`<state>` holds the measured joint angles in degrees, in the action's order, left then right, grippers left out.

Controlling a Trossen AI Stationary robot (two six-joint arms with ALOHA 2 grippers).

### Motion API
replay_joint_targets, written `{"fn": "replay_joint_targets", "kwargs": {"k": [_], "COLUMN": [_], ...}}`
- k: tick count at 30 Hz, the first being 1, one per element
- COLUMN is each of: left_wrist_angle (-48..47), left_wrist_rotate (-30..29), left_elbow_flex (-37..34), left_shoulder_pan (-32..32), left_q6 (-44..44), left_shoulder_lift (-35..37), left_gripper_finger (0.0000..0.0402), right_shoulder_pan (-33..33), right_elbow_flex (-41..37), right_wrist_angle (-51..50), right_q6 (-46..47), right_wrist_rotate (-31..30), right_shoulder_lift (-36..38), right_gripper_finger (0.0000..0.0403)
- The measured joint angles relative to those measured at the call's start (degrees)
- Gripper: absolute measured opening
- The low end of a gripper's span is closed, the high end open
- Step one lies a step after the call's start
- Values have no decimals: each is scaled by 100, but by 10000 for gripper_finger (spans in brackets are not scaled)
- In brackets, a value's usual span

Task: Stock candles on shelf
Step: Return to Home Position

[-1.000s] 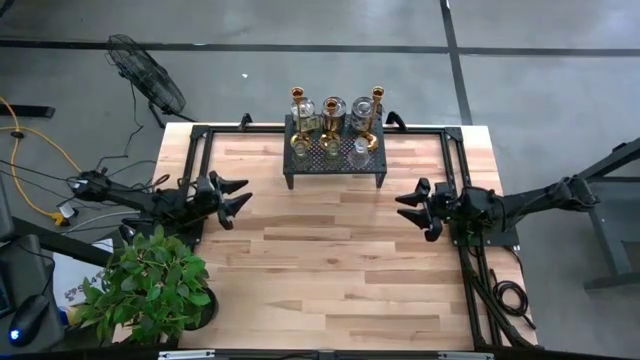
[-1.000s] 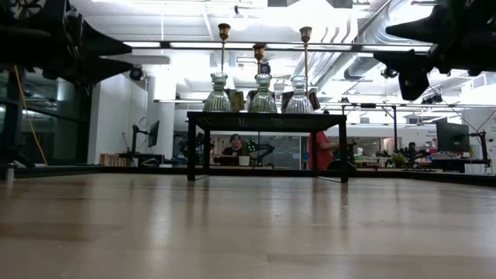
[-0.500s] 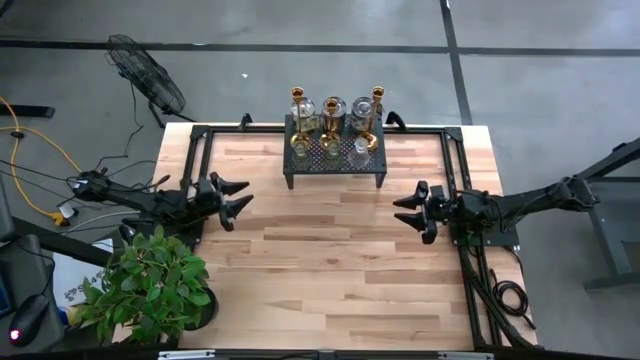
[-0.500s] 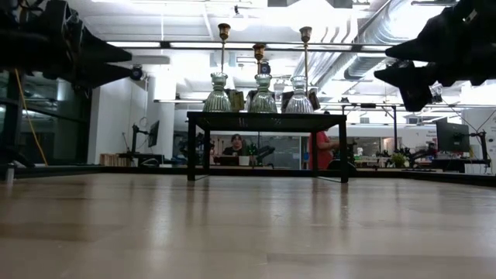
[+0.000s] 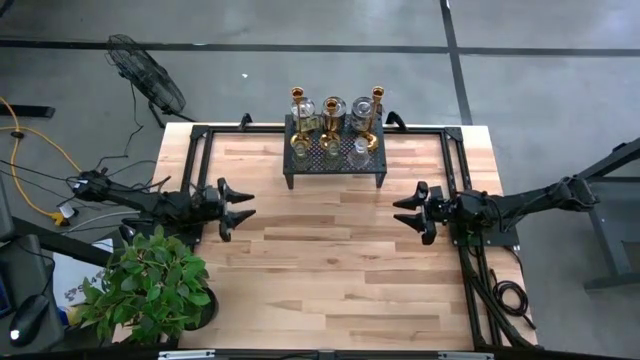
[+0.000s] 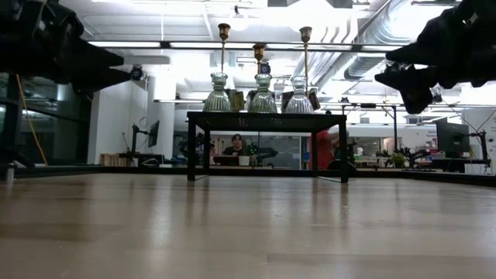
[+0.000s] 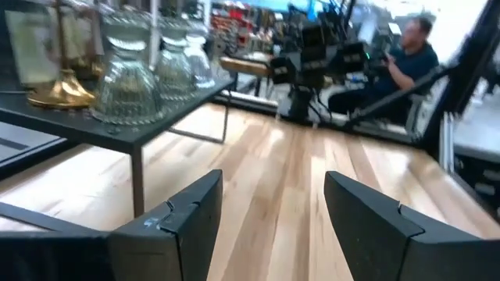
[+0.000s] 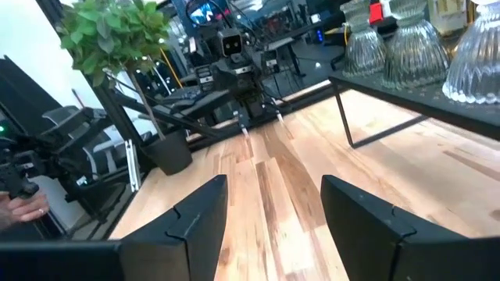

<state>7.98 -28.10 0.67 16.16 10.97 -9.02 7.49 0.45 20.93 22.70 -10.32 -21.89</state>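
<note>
Nearest, at the left gripper [image 5: 250,203]: jaws spread wide, gripping nothing, only bare wooden table [image 5: 330,270] between and beneath them. Likewise at the right gripper [image 5: 398,212]: jaws wide apart, empty, raised off the wood. Pointed at each other across the middle of the table, well apart, each near its own side edge. Nearer than the left jaws, at the near corner, a leafy potted plant [image 5: 150,285].

Farther back than both pairs of jaws, roughly midway between them and against the far edge: the shelf [image 5: 335,165], on its thin legs, well clear of either gripper. On its mesh top, the candles [image 5: 333,125], all upright and crowded close together, none anywhere near the jaws. In the low view, three ribbed clear glass pieces in a row, with slim brass stems rising above them. Off to one side of the open fingers in both wrist views, the same glass and a brass base.

Farthest, past the table: a floor fan [image 5: 145,75] and, in the left wrist view, a seated person [image 7: 406,55].
</note>
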Motion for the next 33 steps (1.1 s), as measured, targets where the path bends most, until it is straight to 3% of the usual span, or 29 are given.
{"fn": "replay_joint_targets", "kwargs": {"k": [5,33], "left_wrist_angle": [-262,-255], "left_wrist_rotate": [214,101], "left_elbow_flex": [0,0], "left_shoulder_pan": [0,0], "left_q6": [-176,-171], "left_shoulder_lift": [0,0], "left_gripper_finger": [218,218], "right_shoulder_pan": [0,0], "right_elbow_flex": [0,-4], "right_wrist_angle": [-201,-413], "right_q6": [131,118], "right_wrist_rotate": [1,-3], "right_shoulder_lift": [0,0], "right_gripper_finger": [199,199]}}
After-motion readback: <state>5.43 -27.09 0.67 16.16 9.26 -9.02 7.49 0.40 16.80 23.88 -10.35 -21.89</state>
